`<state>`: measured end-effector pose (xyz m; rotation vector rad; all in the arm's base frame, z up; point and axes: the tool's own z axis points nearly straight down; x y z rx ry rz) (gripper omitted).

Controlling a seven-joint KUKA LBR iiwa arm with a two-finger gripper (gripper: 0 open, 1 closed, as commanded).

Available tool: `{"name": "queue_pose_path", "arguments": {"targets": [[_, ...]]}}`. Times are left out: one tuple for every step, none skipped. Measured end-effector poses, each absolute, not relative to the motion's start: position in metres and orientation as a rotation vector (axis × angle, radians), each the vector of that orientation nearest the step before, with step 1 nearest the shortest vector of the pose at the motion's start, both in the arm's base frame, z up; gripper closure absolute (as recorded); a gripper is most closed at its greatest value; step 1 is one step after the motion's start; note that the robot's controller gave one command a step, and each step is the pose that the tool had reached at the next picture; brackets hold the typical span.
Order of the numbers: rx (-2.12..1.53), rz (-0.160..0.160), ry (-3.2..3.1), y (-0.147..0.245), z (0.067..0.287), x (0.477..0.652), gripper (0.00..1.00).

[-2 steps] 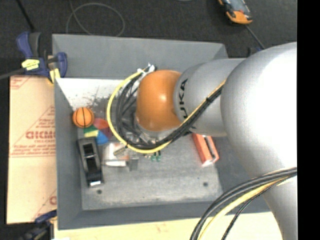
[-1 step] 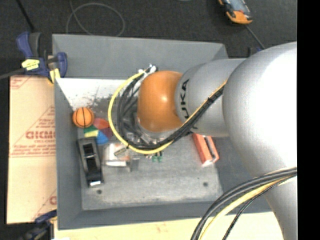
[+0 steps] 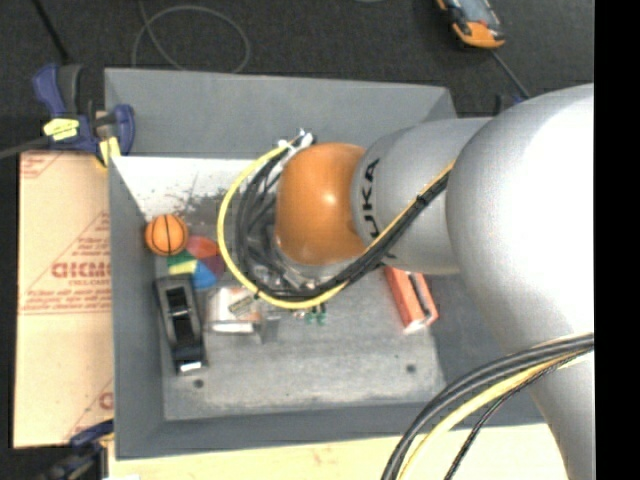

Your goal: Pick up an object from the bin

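**Orange cover [image 3: 315,203] hides the grasp**

Grey bin [image 3: 330,368] floor lies mostly bare on the near side, and the clutter sits to the left. My gripper [image 3: 252,306] hangs low at middle-left, under the cover and its cables, so I cannot tell whether the pincer is released or clenched. Nearest to it is a pale thing [image 3: 228,313], partly hidden, just right of the black dispenser [image 3: 180,323]. I take that as the likely target.

Farther left lie a ball [image 3: 165,235] and a small red, yellow and blue heap [image 3: 200,256]. An orange block [image 3: 410,296] lies well apart on the right.

I judge this step calls for centring over the pale thing, keeping clear of the dispenser, and then lifting straight up.
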<state>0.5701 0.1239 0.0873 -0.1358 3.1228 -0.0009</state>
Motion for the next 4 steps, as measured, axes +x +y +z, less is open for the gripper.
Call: {"name": "queue_pose_path", "arguments": {"targets": [[-0.144, -0.003, 3.126, 0.125, 0.088, 0.572, 1.0], [0.057, 0.013, 3.143, 0.116, 0.085, 0.592, 1.0], [0.158, 0.015, 3.138, 0.115, 0.086, 0.595, 1.0], [0.151, 0.002, 3.132, 0.105, 0.116, 0.599, 1.0]]}}
